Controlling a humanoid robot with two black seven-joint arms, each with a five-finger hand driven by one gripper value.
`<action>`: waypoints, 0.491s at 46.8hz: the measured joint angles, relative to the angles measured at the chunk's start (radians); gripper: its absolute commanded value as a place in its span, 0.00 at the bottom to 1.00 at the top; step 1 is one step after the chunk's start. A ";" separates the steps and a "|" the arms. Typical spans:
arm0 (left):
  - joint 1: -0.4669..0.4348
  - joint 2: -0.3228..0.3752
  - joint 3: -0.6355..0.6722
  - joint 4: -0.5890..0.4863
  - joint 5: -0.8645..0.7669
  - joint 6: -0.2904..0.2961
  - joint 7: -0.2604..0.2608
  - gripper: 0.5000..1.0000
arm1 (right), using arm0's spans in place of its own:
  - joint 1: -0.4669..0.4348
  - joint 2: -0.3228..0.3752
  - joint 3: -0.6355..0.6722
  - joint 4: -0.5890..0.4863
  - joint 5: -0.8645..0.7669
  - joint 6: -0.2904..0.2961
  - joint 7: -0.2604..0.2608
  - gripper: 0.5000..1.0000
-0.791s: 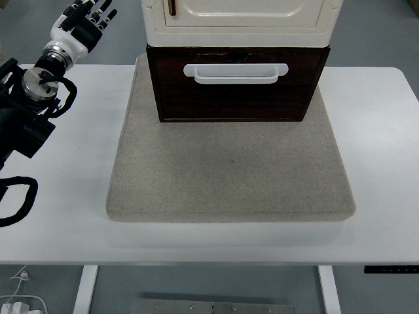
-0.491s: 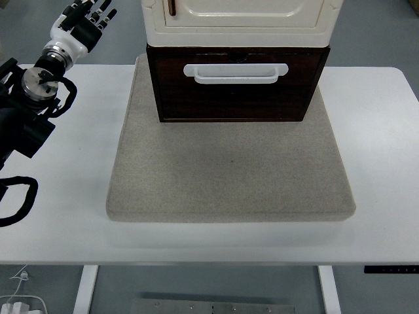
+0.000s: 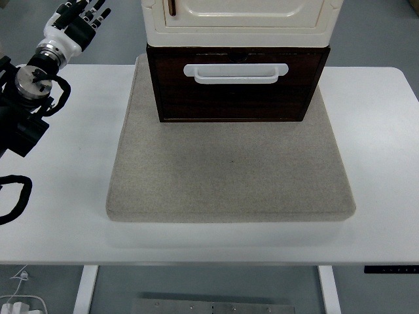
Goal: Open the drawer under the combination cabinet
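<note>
Head view: the left hand (image 3: 77, 18) is raised at the far left corner, beyond the table (image 3: 59, 170) edge, fingers (image 3: 91, 12) loosely spread and holding nothing. No right hand in sight.

The drawer (image 3: 237, 85) sits well to the right of those fingers and a little nearer the camera. It is a dark wooden box under the cream cabinet (image 3: 239, 19), and its front looks flush and shut. Its white handle (image 3: 236, 73) runs across the upper front, untouched.

Task looks barely started: no contact yet, and the reach, the grip on the handle and the pull toward the near edge are all left.

A grey mat (image 3: 229, 170) lies under the cabinet and spreads out in front of the drawer. Nothing sits on it in the pull path. Between the fingers and the handle, only the cabinet's left corner could get in the way.
</note>
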 measured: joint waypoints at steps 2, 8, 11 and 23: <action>0.000 0.008 0.000 -0.001 0.000 -0.002 0.000 1.00 | 0.000 0.000 0.000 0.000 0.000 0.000 0.000 0.86; 0.000 0.036 0.000 -0.002 0.001 -0.023 0.013 1.00 | 0.000 0.000 0.000 0.000 0.000 0.000 0.000 0.86; 0.000 0.052 0.003 -0.003 0.002 -0.043 0.017 1.00 | 0.000 0.000 0.000 0.000 0.000 0.000 0.000 0.86; 0.008 0.143 0.016 -0.003 0.002 -0.124 0.020 1.00 | 0.000 0.000 0.000 0.000 0.000 0.000 0.001 0.86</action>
